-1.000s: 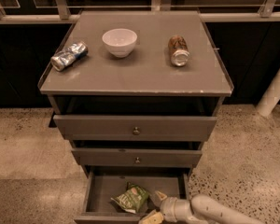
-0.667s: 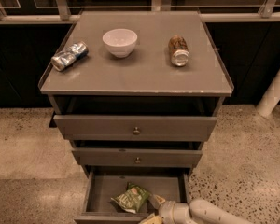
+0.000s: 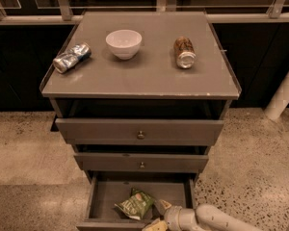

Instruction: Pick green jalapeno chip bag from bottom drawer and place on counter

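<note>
The green jalapeno chip bag (image 3: 135, 205) lies on the floor of the bottom drawer (image 3: 105, 195), which is pulled well out, and it sits a little left of the drawer's middle and toward the front edge. It is a small crumpled thing, green with pale edges and some print I can't read, lying flat and not standing. Its long axis looks to run roughly from eight o'clock to two o'clock, taking twelve as the back of the cabinet. The hand (image 3: 157, 215) is down at the drawer's front right corner, reaching in from four o'clock on the only arm (image 3: 216, 219), and the bag lies just beside it at about ten o'clock, very near and perhaps touching at its right end, though I can't be sure of that. The hand seems parted and holds nothing; its two pale tips stand one at twelve and one at six of each other, so to my eye a short push toward ten o'clock would put the bag's near end between them. Above, the two upper drawers (image 3: 139, 131) are partly out too, overhanging the back of the bottom one. On the desk (image 3: 149, 78) stand a white bowl (image 3: 124, 43), a crushed silver-blue can (image 3: 72, 57) at nine o'clock of it, and a brown can (image 3: 184, 52) at three
</note>
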Robot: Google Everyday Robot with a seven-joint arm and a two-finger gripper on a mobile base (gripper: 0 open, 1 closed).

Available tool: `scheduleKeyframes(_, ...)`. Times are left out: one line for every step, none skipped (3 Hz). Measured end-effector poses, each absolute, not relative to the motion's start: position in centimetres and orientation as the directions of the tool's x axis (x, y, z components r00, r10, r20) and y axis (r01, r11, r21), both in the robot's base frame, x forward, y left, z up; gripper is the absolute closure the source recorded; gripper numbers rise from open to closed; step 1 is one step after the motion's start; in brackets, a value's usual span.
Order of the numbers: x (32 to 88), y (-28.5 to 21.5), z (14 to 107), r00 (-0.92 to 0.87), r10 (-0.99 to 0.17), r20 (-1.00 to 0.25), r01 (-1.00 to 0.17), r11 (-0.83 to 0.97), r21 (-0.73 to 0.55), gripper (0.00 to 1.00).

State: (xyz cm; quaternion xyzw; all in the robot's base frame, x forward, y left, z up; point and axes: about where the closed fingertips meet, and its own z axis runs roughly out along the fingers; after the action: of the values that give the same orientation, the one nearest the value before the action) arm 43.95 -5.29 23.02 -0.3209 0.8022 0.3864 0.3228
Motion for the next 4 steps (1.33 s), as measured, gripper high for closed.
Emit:
scheduleKeyframes(46.4, -3.5, 22.0, -0.573, -0.256, -0.779, -0.779, 0.466, 0.420, 0.00)
scheduleKeyframes(49.6, -0.9, 20.5, -0.560, -0.245, -0.792, -0.795, 0.428, 0.430, 0.00)
scheduleKeyframes(51.4, 1.2, 19.2, -0.563, -0.243, -0.790, -0.801, 0.396, 0.449, 0.00)
scheduleKeyframes(52.0, 2.9, 17.7, -0.568, -0.241, -0.787, -0.800, 0.387, 0.459, 0.00)
